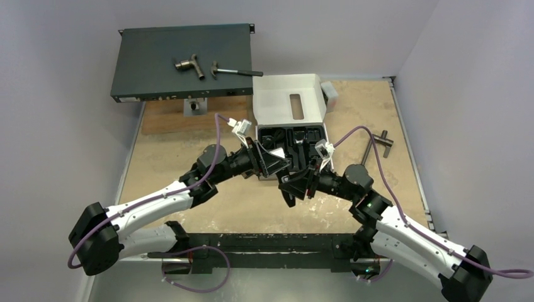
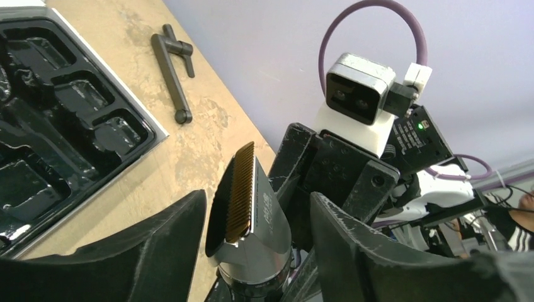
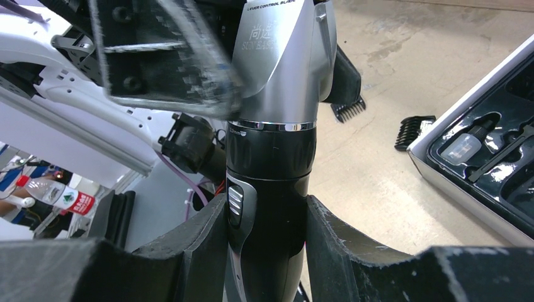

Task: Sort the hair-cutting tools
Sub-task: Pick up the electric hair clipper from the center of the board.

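Clipper [image 3: 271,182] near tray rim [image 3: 466,194] (tight quarters)

Left arm [image 1: 151,201]: base at the near left, reaching forward and inward, elbow bent, wrist turned toward centre. Left gripper [image 2: 258,198]: fingers [image 2: 157,248] set either side of the head of the hair clipper [image 2: 249,207]; a slight gap shows on one side, contact unclear. Right arm [image 1: 409,229]: base at the near right, angled forward and inward, meeting the left mid-bench. Right gripper [image 3: 266,204]: fingers [image 3: 189,251] clamped against both sides of the hair clipper's black body.
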